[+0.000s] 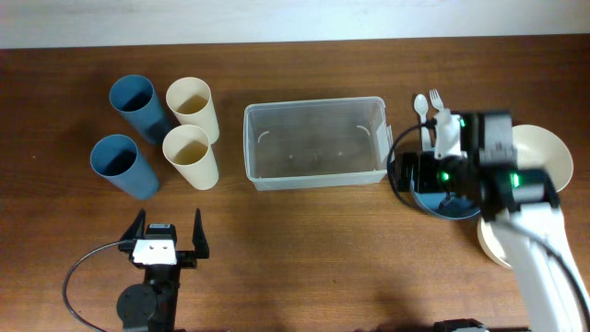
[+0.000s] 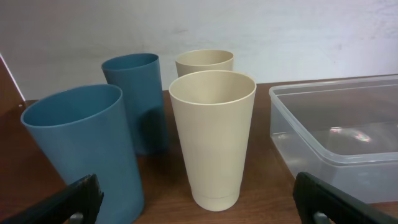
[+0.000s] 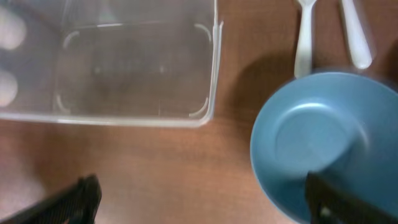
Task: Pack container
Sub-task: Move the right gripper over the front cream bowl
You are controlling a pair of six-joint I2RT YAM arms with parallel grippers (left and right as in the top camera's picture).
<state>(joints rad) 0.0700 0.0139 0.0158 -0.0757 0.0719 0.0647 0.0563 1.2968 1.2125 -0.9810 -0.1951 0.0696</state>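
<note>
The clear rectangular plastic container [image 1: 313, 146] sits mid-table. The left gripper [image 1: 169, 223] hovers near of the blue and cream plastic cups [image 1: 189, 152], jaws spread wide, holding nothing. The right gripper [image 3: 208, 204], equally wide and unladen, hangs over the round blue bowl [image 3: 323, 140] just right of the container.

We see four upright cups squared up at the left of the wooden bench [image 1: 313, 254]: two blue cups [image 1: 138, 103] and two cream cups [image 1: 192, 106]. At the right, a white spoon [image 1: 420, 104] and fork [image 1: 434, 97] lie behind a blue bowl [image 3: 317, 143], with a cream bowl [image 1: 546, 152] near.
</note>
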